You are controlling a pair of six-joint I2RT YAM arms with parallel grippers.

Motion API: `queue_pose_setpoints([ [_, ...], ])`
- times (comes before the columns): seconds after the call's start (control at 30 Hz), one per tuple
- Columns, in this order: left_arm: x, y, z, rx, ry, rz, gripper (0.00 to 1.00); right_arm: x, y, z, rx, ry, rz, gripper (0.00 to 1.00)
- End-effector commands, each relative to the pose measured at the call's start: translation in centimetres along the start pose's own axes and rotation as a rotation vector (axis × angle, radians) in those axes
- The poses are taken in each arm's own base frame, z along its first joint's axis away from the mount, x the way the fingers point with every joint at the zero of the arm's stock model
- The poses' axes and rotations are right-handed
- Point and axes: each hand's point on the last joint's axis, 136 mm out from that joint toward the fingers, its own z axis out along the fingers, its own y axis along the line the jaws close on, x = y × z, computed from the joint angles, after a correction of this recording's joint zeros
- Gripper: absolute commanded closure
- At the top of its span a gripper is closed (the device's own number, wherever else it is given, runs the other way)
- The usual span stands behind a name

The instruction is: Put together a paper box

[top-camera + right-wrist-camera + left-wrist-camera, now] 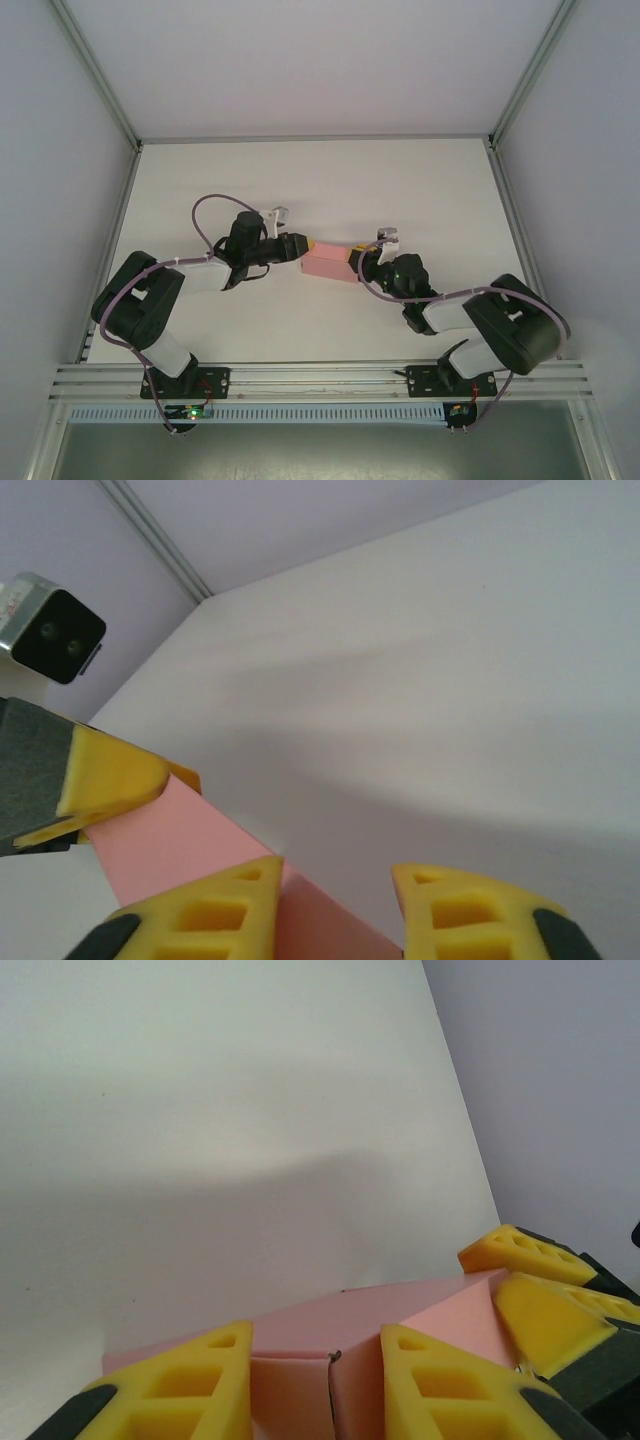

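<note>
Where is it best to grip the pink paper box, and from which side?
Grip the paper box at a short end, coming in along its length, as the left gripper and right gripper sit. It is long and slim, so an end probably fits between the jaws.

Pink paper box, yellow-fingered end effectors, white worktop.

The paper box [328, 263] is plain pale pink with no print, a shade deeper on its shaded faces. The left end effector [303, 245] at one end of the box and the right end effector [358, 262] at the other have bright yellow fingers [190, 1395] patterned with cut-out cells, on dark grey-black bodies. The arms [150, 300] behind them are black with white forearm sections, and lilac cables [205, 205] loop over them. The worktop [320, 180] under the box is plain white. The walls [60, 150] around it are pale lavender-grey, and the rails [300, 375] nearer than the box are silver. A camera housing [50, 630] beyond the box is silver with a black face.
</note>
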Motion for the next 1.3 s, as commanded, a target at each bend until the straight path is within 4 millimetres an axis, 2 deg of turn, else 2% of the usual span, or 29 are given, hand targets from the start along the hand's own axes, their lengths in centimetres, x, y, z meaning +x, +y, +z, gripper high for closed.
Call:
queue_pose_setpoints([
  [0.0, 9.0, 7.9, -0.7, -0.251, 0.23, -0.131, 1.0, 8.2, -4.8, -2.1, 0.149, 0.253, -0.046, 0.88],
  [0.07, 9.2, 8.4, -0.8, -0.267, 0.224, -0.107, 1.0, 8.2, -4.9, -1.9, 0.153, 0.253, -0.052, 0.96],
  [0.13, 9.2, 8.9, -0.9, -0.284, 0.221, -0.086, 1.0, 8.1, -4.9, -1.9, 0.152, 0.248, -0.059, 1.0],
  [0.27, 8.8, 8.2, -0.6, -0.255, 0.221, -0.066, 1.0, 6.6, -4.4, -1.9, 0.147, 0.201, -0.079, 1.0],
  [0.33, 8.3, 7.3, -0.5, -0.229, 0.218, -0.06, 0.96, 5.8, -3.9, -1.7, 0.142, 0.204, -0.087, 0.94],
  [0.4, 7.3, 6.2, -0.4, -0.205, 0.21, -0.045, 0.8, 4.8, -3.3, -1.3, 0.147, 0.223, -0.099, 0.89],
  [0.5, 5.7, 4.0, -0.5, -0.175, 0.202, 0.001, 0.6, 2.8, -2.3, -1.1, 0.152, 0.227, -0.12, 0.72],
  [0.63, 3.1, 1.1, -0.7, -0.143, 0.183, 0.068, 0.46, -0.4, -0.7, -0.7, 0.146, 0.185, -0.109, 0.5],
  [0.67, 2.4, 0.5, -0.8, -0.139, 0.172, 0.078, 0.43, -0.9, -0.3, -0.7, 0.142, 0.18, -0.106, 0.5],
  [0.7, 1.7, -0.2, -0.9, -0.131, 0.159, 0.088, 0.33, -1.5, 0.2, -0.5, 0.129, 0.173, -0.103, 0.48],
  [0.77, 0.5, -1.5, -1.1, -0.118, 0.134, 0.115, 0.0, -2.7, 0.7, -0.3, 0.129, 0.164, -0.103, 0.41],
  [0.83, -0.5, -2.4, -1.5, -0.12, 0.114, 0.138, 0.0, -4.0, 1.0, -0.3, 0.147, 0.149, -0.116, 0.37],
  [0.9, -1.6, -2.9, -2.2, -0.158, 0.091, 0.154, 0.0, -5.5, 1.6, -0.5, 0.138, 0.121, -0.139, 0.28],
  [0.93, -2.1, -2.9, -2.7, -0.19, 0.077, 0.162, 0.0, -6.3, 2.1, -0.6, 0.123, 0.108, -0.155, 0.19],
  [0.97, -2.8, -2.6, -3.3, -0.248, 0.058, 0.168, 0.0, -7.1, 2.6, -0.8, 0.104, 0.093, -0.168, 0.06],
  [1.0, -3.5, -2.4, -4.0, -0.3, 0.042, 0.18, 0.0, -7.8, 3.1, -1.0, 0.081, 0.083, -0.185, 0.02],
  [1.13, -6.0, -1.4, -7.3, -0.523, -0.021, 0.186, 0.0, -9.6, 4.8, -1.6, 0.005, 0.084, -0.255, 0.02],
  [1.27, -7.6, 0.1, -10.7, -0.727, -0.072, 0.153, 0.0, -10.3, 6.0, -2.0, -0.044, 0.158, -0.368, 0.02],
])
